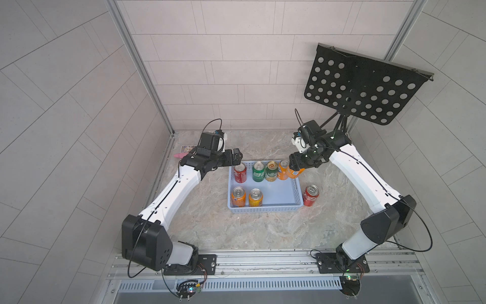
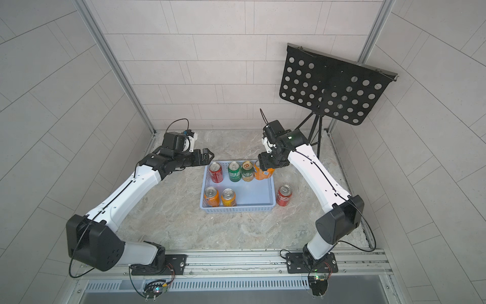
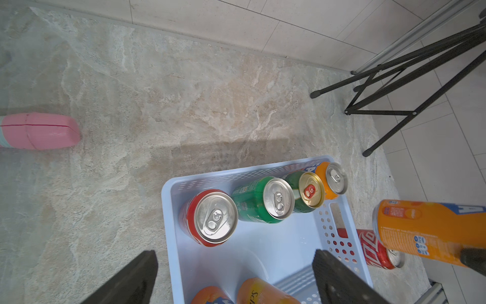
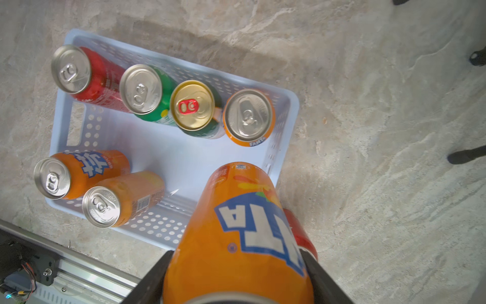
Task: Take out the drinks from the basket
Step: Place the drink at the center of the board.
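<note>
Pale blue basket (image 1: 263, 209) (perforated walls)

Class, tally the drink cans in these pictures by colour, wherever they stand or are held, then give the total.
Orange cans: 4, counting the held orange can in the right gripper
Red cans: 2, one in the basket, one on the table
Green cans: 2
Total: 8

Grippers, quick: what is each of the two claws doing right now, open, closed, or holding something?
The left gripper: open, holding nothing.
The right gripper: closed on an orange can, which it holds tilted.
</note>
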Available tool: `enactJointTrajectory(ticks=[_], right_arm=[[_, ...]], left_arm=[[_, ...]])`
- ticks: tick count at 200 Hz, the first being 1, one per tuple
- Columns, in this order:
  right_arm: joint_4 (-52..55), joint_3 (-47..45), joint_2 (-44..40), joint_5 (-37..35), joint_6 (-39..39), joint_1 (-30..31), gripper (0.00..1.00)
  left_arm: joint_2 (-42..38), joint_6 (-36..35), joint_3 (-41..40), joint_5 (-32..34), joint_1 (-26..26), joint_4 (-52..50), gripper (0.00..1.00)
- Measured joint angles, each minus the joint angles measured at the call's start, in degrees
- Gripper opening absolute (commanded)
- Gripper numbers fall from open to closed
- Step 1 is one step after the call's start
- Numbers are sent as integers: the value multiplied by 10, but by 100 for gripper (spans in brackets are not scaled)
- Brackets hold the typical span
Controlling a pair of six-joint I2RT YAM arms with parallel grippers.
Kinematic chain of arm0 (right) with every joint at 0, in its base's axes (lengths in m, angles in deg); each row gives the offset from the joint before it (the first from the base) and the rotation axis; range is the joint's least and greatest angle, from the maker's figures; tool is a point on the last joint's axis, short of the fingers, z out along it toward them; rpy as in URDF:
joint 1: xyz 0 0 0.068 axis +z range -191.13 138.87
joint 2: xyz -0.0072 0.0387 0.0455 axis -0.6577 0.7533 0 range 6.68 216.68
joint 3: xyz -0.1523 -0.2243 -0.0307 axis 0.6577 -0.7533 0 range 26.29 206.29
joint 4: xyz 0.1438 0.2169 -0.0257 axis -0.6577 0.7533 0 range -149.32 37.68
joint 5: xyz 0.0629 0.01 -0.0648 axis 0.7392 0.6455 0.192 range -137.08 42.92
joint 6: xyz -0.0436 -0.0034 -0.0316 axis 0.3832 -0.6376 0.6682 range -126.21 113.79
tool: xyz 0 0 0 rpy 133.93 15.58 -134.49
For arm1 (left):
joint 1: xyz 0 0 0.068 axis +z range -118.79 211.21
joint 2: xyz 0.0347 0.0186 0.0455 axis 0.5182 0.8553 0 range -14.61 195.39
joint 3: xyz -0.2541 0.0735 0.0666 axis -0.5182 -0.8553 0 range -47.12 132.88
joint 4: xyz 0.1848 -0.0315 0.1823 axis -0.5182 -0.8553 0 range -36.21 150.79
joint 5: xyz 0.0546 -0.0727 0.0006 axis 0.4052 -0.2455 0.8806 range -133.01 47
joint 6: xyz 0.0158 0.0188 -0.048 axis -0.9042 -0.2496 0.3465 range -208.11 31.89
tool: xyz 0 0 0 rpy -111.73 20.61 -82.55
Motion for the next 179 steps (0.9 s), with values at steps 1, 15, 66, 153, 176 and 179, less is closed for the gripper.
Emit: enactJointTrajectory(ticks=[1, 15, 66, 153, 176, 179], right_arm=[[0, 0, 0, 0, 0, -1, 3], [4, 0, 0, 0, 6, -19, 3], [6, 0, 11, -17, 19, -59, 2], [-45, -45, 73, -13, 19, -103, 0], [-62, -77, 73, -14, 19, -104, 0], [-64, -81, 73, -14, 19, -104, 0]], left_arm=[[0, 0, 0, 0, 0, 0, 100], [0, 0, 0, -8, -1, 2, 100], [0, 0, 0, -14, -2, 8, 100], [0, -1, 0, -13, -2, 8, 100], [0, -2, -1, -11, -2, 8, 100], [0, -2, -1, -11, -2, 7, 100]])
